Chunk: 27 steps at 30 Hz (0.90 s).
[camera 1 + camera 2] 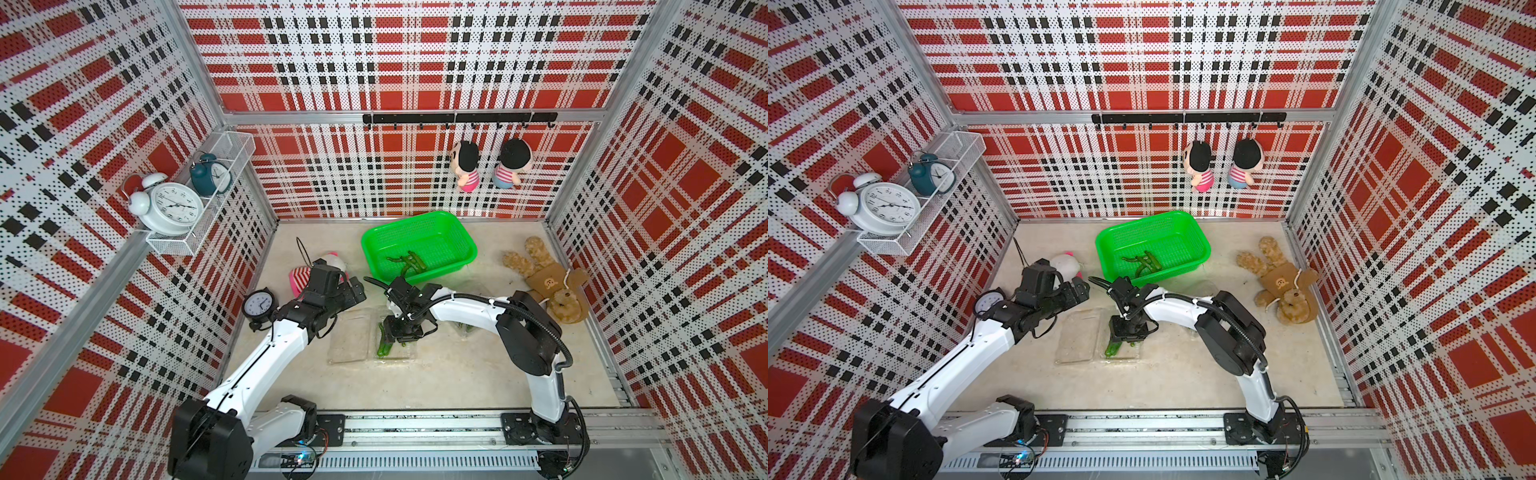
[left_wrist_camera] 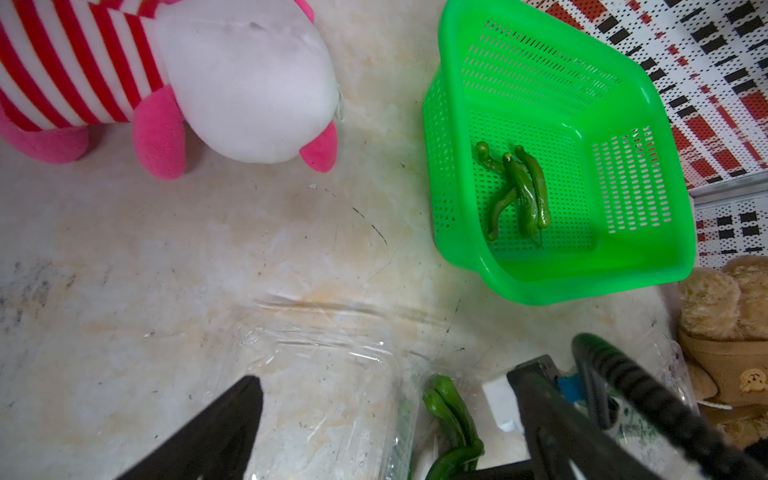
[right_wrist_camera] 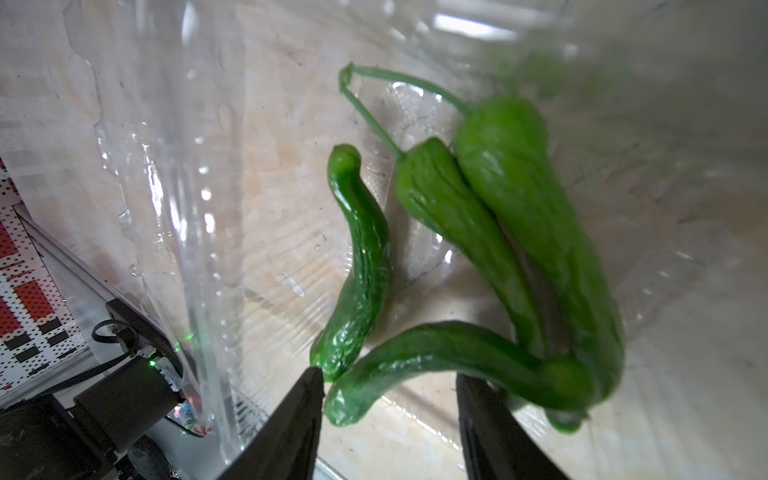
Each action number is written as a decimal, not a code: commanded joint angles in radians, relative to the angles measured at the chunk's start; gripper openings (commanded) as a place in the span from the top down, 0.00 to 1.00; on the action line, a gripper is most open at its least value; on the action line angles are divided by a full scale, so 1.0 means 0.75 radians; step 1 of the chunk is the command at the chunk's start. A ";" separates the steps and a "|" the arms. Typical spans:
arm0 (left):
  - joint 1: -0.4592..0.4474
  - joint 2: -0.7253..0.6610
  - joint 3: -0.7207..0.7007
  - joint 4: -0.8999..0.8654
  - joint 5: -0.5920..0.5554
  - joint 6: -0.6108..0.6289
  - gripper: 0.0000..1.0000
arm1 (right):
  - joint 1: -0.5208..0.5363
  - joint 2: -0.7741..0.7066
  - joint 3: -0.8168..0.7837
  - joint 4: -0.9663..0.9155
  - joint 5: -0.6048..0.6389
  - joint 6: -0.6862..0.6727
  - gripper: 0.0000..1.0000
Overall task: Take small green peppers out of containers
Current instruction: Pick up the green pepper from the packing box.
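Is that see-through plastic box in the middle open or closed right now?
Open: the clear box has its lid folded back flat, with green peppers uncovered inside.

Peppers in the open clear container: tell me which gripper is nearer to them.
Right. The right gripper is directly over the peppers, jaws straddling one inside the container. The left gripper sits apart, beyond the container's lid, near the pink plush.

Small green peppers (image 2: 517, 191) lie in the green mesh basket (image 2: 582, 291) at one o'clock from the clear clamshell (image 2: 332, 386), with a striped plush toy (image 2: 249, 83) at eleven.
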 commanded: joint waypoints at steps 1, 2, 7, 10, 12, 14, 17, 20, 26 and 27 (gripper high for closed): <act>0.009 -0.028 -0.015 -0.003 0.005 -0.006 0.02 | 0.015 0.061 0.044 -0.065 0.053 0.042 0.45; 0.009 -0.030 -0.014 -0.003 0.003 -0.008 0.02 | 0.017 0.069 0.045 -0.069 0.067 0.043 0.46; 0.009 -0.038 -0.023 0.000 -0.003 -0.018 0.02 | 0.030 0.087 0.042 -0.093 0.150 0.056 0.56; 0.009 -0.039 -0.028 0.013 0.000 -0.032 0.02 | 0.030 0.065 0.018 -0.062 0.158 0.057 0.62; 0.009 -0.038 -0.031 0.022 0.002 -0.039 0.02 | 0.030 0.036 -0.002 -0.028 0.154 0.045 0.68; 0.009 -0.031 -0.032 0.029 0.007 -0.041 0.02 | 0.029 0.000 -0.030 0.018 0.143 0.034 0.75; 0.009 -0.019 -0.032 0.036 0.009 -0.043 0.02 | 0.031 -0.075 -0.078 0.080 0.109 0.021 0.79; 0.008 -0.018 -0.031 0.041 0.006 -0.045 0.02 | 0.030 -0.173 -0.073 0.075 0.083 0.012 0.81; 0.009 0.006 -0.020 0.058 0.007 -0.051 0.02 | 0.019 -0.342 0.145 -0.058 0.132 -0.002 0.82; 0.008 0.013 -0.016 0.063 0.007 -0.051 0.02 | 0.012 -0.351 0.208 -0.093 0.148 -0.014 0.82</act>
